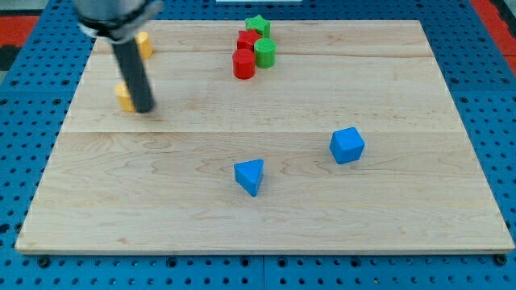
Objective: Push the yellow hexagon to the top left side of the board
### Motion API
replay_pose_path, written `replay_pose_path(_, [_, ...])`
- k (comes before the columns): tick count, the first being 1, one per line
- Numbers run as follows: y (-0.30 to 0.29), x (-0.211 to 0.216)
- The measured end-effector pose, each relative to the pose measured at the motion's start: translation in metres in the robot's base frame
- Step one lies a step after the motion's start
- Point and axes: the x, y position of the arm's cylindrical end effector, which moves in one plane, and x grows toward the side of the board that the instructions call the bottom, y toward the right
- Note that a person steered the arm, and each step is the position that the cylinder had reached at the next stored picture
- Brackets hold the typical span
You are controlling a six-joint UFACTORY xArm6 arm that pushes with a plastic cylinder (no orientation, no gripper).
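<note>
The yellow hexagon lies on the left part of the wooden board, mostly hidden behind my rod. My tip rests on the board right against the hexagon's right side. A second yellow block sits near the board's top left, partly hidden by the rod; its shape cannot be made out.
A cluster at the top middle holds a red cylinder, a red block, a green cylinder and a green star. A blue triangle lies at the lower middle. A blue cube lies to the right.
</note>
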Motion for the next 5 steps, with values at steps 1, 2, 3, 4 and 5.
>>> replay_pose_path(1, [-0.007,0.005])
replay_pose_path(2, [-0.038,-0.013])
replay_pose_path(3, [-0.045,-0.052])
replay_pose_path(4, [-0.043,-0.095])
replay_pose_path(5, [-0.029,-0.086])
